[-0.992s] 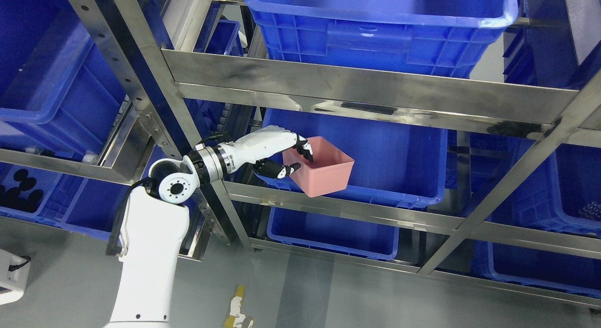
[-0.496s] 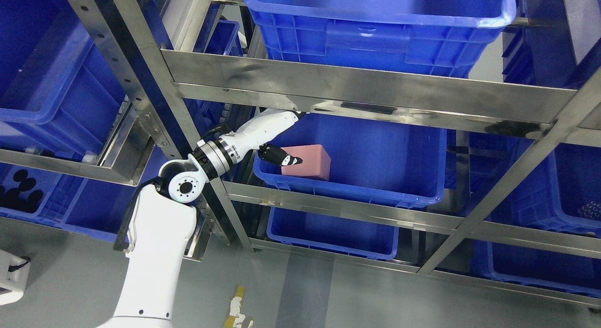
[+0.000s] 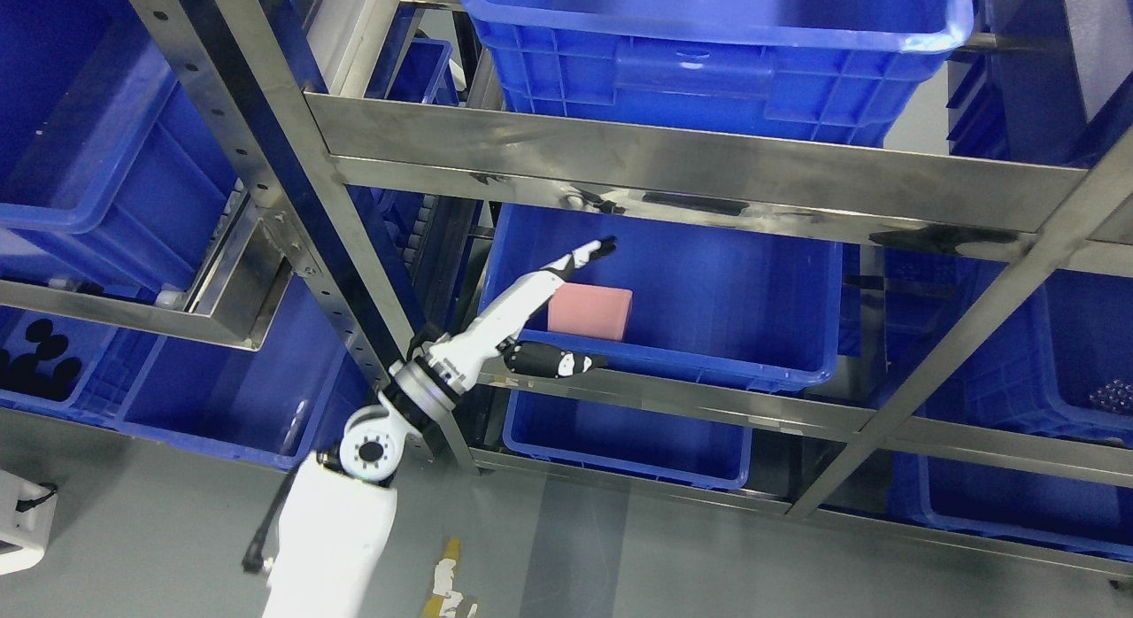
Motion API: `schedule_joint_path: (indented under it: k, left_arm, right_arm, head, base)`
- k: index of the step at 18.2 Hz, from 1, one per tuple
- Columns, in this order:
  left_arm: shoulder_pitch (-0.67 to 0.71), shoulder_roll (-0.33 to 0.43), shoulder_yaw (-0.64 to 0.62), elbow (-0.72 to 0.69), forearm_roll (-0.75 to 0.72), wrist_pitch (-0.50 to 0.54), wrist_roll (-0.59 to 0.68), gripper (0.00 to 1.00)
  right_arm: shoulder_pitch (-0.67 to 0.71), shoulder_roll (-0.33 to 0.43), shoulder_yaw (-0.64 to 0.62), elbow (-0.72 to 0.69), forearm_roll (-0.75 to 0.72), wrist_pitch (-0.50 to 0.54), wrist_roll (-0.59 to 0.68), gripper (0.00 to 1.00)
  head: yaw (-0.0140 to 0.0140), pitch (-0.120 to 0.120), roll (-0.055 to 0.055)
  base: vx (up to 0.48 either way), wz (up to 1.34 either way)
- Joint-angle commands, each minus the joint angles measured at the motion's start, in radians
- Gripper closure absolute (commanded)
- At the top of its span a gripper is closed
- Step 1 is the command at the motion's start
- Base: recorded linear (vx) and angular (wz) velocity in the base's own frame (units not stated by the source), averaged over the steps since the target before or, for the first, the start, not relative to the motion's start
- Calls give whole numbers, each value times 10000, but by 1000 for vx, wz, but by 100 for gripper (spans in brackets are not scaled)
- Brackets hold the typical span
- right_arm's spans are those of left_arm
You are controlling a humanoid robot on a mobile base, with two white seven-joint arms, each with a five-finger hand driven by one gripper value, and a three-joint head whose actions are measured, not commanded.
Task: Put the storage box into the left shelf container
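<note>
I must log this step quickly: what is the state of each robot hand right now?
Left hand: open, fingers spread, holding nothing; the pink storage box lies in the blue container.
Right hand: not in view.

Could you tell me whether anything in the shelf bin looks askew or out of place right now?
Only a small thing: the pink storage box lies inside the blue container near its left end, slightly tilted. The left hand is open beside it, holding nothing. Nothing looks spilled or damaged.
</note>
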Motion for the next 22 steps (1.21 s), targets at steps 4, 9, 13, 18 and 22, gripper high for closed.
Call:
schedule_joint_path:
  k: [4, 9, 13, 18, 22]
  left_arm:
    - [3509, 174, -74, -3838, 1808, 1319, 3211, 0]
    - [3772, 174, 694, -4716, 2161, 2840, 3257, 0]
    - [3787, 174, 1200, -4716, 2161, 2872, 3242, 0]
    - [3787, 174, 1185, -4701, 2161, 2857, 3227, 0]
    - [3802, 174, 1155, -4701, 2161, 2872, 3211, 0]
  right_arm:
    - [261, -174, 0, -175, -31, 2, 1756, 0]
    - [261, -174, 0, -175, -31, 2, 1756, 0]
    - [261, -174, 0, -175, -31, 2, 1756, 0]
    - [261, -174, 0, -175, -31, 2, 1756, 0]
    - [261, -174, 0, -175, -31, 2, 1756, 0]
  head:
    - [0, 0, 0]
    - [0, 0, 0]
    - [0, 0, 0]
    - [0, 0, 0]
    - [0, 0, 0]
  base:
    - [0, 0]
    - [0, 0]
    - [0, 0]
    - [0, 0]
    - [0, 0]
